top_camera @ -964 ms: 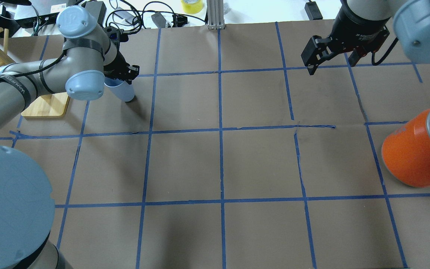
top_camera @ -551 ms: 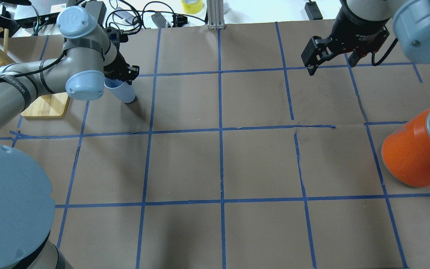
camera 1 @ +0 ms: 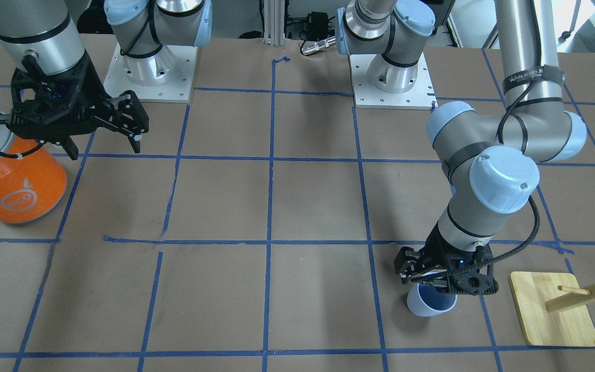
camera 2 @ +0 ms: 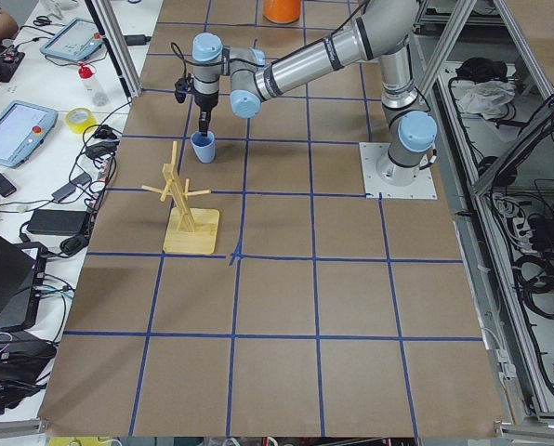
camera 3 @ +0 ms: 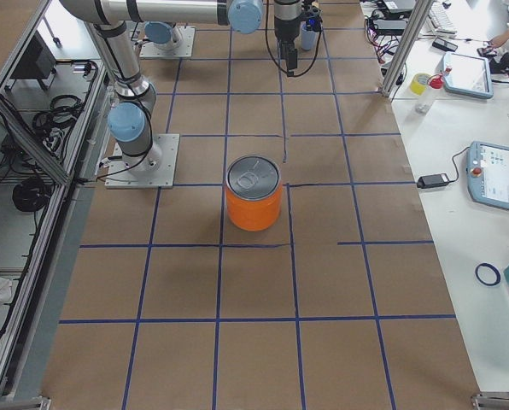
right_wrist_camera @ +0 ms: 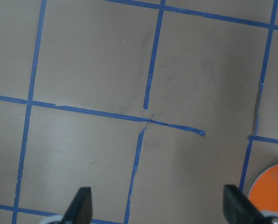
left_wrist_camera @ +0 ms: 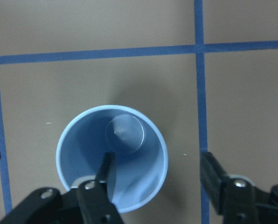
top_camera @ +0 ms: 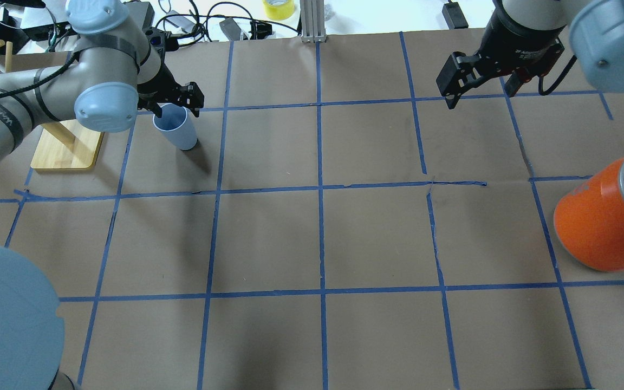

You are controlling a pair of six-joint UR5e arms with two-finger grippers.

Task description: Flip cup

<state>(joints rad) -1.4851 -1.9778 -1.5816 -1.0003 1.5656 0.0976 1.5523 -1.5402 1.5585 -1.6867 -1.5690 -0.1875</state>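
Note:
The pale blue cup (top_camera: 176, 130) stands upright, mouth up, on the brown paper at the far left; it also shows in the front view (camera 1: 431, 306) and the left wrist view (left_wrist_camera: 112, 158). My left gripper (top_camera: 177, 105) hangs open just above its rim. In the left wrist view one finger (left_wrist_camera: 106, 173) is above the cup's open mouth and the other finger (left_wrist_camera: 211, 175) is outside, with a gap to the wall. My right gripper (top_camera: 480, 93) is open and empty, high over the far right of the table, also in its wrist view (right_wrist_camera: 157, 205).
A large orange can (top_camera: 602, 222) with a silver top stands at the right edge. A wooden peg rack on a board (top_camera: 65, 147) stands just left of the cup. Blue tape lines grid the brown paper (top_camera: 317, 238).
My left wrist has lifted and drawn back, so the cup's open mouth now shows. The cup has stayed in place. The right arm has not moved.

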